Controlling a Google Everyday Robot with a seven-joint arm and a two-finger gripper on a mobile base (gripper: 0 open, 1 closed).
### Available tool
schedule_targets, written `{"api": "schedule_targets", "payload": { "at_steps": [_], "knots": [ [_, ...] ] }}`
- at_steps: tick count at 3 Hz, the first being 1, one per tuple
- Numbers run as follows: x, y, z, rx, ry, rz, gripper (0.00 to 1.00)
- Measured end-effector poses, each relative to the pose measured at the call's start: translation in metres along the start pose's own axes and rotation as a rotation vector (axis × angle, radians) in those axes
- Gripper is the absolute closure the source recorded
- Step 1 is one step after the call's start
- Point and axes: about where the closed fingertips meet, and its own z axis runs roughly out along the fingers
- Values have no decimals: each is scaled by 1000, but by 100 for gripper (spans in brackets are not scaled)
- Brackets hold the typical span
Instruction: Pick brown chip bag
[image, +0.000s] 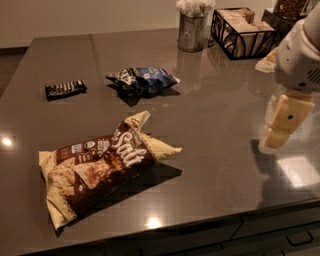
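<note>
One bag to fetch, approach not yet made.
Brown chip bag (100, 165) lies flat near the counter's (215, 125) front edge; gripper (278, 136) hangs well right, open or closed I cannot tell; next, swing across above it.

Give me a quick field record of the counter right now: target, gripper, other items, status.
target: brown chip bag, lying flat near the front edge of the countertop, left of centre
gripper: gripper at the right side, over the countertop, well apart from the target
other items: blue chip bag behind the target, not touching it; black candy bar further left
back right: metal cup and wire basket
status: target not yet grasped
</note>
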Motion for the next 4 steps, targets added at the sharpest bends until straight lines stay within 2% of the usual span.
{"api": "schedule_targets", "payload": {
  "at_steps": [2,4],
  "knots": [
    [-81,18,57,-83,-58,-153,0],
    [-156,45,108,-160,-118,-261,0]
  ]
}}
